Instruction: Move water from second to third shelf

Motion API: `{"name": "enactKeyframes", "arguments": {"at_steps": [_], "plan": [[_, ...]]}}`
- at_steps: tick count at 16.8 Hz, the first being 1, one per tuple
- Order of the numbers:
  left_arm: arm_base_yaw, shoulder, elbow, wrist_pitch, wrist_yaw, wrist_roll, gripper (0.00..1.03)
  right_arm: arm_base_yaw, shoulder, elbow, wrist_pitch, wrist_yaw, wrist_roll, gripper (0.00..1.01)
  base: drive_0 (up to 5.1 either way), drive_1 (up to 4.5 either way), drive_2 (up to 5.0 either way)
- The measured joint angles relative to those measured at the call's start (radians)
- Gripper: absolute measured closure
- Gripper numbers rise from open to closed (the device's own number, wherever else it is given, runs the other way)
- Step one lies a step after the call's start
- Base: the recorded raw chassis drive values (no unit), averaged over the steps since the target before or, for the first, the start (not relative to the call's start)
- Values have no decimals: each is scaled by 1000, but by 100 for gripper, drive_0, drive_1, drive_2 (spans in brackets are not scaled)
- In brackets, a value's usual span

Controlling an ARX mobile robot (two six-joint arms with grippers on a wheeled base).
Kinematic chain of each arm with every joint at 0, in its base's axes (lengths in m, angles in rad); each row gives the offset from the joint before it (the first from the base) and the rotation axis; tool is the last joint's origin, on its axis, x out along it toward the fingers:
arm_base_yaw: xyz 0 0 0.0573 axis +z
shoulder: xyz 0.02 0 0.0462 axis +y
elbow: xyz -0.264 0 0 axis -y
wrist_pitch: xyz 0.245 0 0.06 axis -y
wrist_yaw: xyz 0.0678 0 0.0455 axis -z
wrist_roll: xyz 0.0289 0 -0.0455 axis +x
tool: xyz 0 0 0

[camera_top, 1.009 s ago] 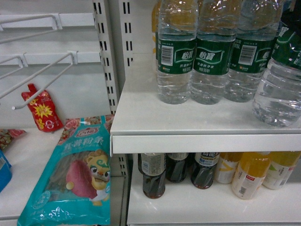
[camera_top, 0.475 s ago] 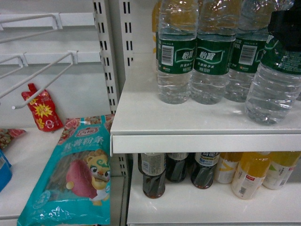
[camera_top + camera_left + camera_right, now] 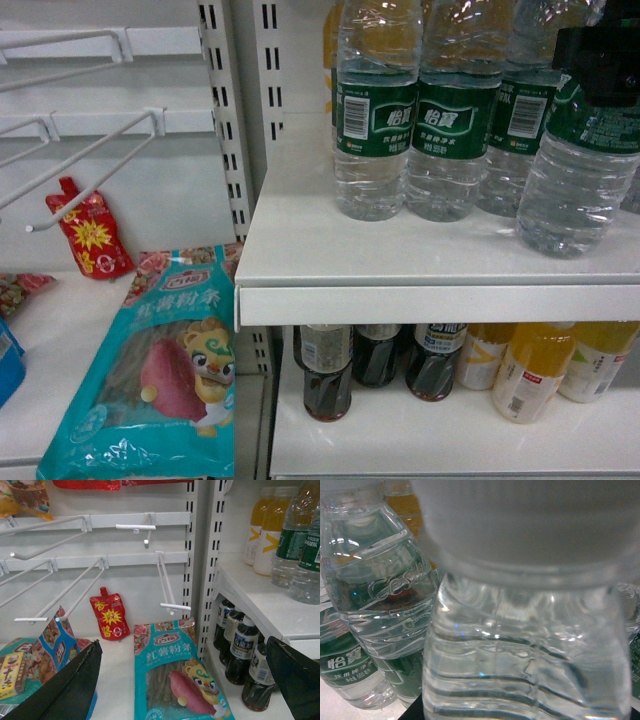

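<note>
Right gripper point(image 3: 600, 62) shows in the head view only as a dark block at the upper right, set against the neck and label of the nearest water bottle point(image 3: 575, 180). That bottle leans, its base toward the left and near the front lip of the white shelf point(image 3: 300, 250); it seems to be gripped, though the fingers themselves are hidden, so I cannot tell for certain how far they are closed. In the right wrist view the bottle's white cap point(image 3: 530, 525) and ribbed shoulder fill nearly everything, blurred from closeness.

Three more water bottles point(image 3: 377, 110) stand upright in a row behind and left of it, well back from the shelf edge, with yellow drink bottles behind them. To the left of that row the shelf surface runs bare up to the slotted upright point(image 3: 225, 120). Below, dark tea bottles point(image 3: 328, 372) and yellow juice bottles point(image 3: 535, 370) stand on the lower shelf, under the upper shelf's front lip.

Left gripper point(image 3: 185, 690) hangs apart from all this, its two black fingers point(image 3: 65, 690) spread wide at the bottom corners of the left wrist view, holding nothing. Between them lies a teal snack bag point(image 3: 175, 675), with a red pouch point(image 3: 110, 616) behind it against the back panel and white wire hooks point(image 3: 170, 592) jutting forward above.
</note>
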Motion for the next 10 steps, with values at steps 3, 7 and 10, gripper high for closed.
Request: {"name": "enactKeyframes", "arguments": {"at_steps": [3,7,10], "plan": [[0,0,0,0,0,0,5,0,7,-3,12,0,-10,58,0,0,0],[0,0,0,0,0,0,5,0,8,-3,12,-2,-10,58,0,0,0],[0,0,0,0,0,0,5,0,10,-3,32,-7,-10,18,0,0,0]]}}
